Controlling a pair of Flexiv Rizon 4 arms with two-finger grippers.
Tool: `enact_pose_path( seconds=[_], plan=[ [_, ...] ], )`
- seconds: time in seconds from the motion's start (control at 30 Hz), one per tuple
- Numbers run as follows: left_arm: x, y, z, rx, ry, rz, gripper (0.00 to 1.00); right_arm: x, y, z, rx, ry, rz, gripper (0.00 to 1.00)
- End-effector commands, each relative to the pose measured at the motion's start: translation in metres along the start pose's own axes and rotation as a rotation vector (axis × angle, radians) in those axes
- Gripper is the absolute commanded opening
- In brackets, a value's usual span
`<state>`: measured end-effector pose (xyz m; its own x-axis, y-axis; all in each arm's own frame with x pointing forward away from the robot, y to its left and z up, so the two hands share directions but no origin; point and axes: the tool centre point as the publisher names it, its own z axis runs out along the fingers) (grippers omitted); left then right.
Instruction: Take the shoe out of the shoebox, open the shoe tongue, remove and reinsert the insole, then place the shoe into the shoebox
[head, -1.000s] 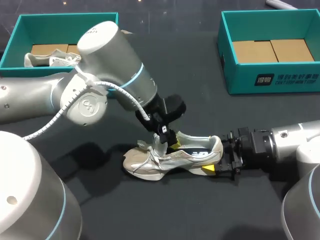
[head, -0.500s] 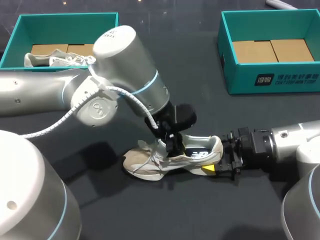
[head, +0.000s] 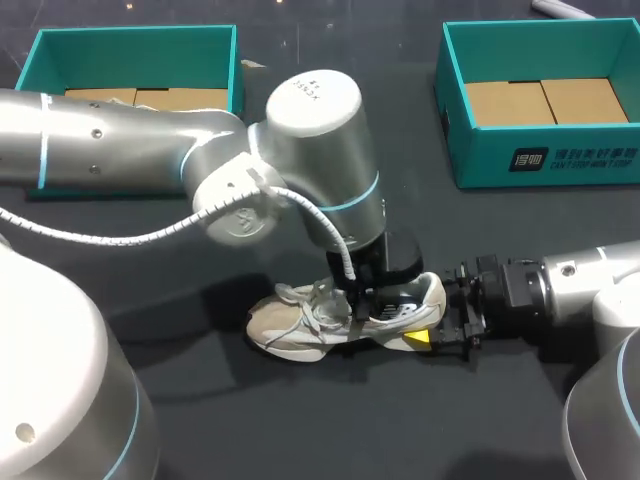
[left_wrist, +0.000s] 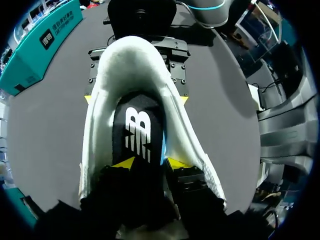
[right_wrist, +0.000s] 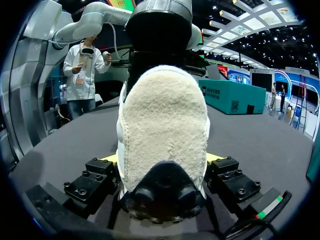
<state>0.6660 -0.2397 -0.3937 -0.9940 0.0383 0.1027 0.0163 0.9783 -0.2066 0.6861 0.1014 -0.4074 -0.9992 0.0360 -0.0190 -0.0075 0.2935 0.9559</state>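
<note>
Shoe, likely light and soft: right hand clamps its firmer heel; left hand releases the floppy-looking insole.

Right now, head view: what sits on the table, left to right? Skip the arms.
left shoebox → shoe → right shoebox
</note>
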Motion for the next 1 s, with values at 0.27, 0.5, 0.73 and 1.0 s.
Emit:
enact_pose_path(
  seconds=[0.27, 0.5, 0.73, 1.0],
  plan=[
    [-0.005, 0.001, 0.021, -0.137, -0.101, -0.032, 0.23, 0.001, 0.001, 0.000, 0.004, -0.001, 0.001, 0.00],
    [-0.020, 0.007, 0.017, -0.137, -0.153, -0.095, 0.00, 0.001, 0.001, 0.000, 0.004, -0.001, 0.001, 0.00],
    [-0.016, 0.019, 0.000, -0.012, -0.086, -0.133, 0.00, 0.001, 0.001, 0.000, 0.004, -0.001, 0.001, 0.00],
    [-0.011, 0.031, -0.016, 0.153, 0.012, -0.172, 0.00, 0.001, 0.001, 0.000, 0.004, -0.001, 0.001, 0.00]
  ],
)
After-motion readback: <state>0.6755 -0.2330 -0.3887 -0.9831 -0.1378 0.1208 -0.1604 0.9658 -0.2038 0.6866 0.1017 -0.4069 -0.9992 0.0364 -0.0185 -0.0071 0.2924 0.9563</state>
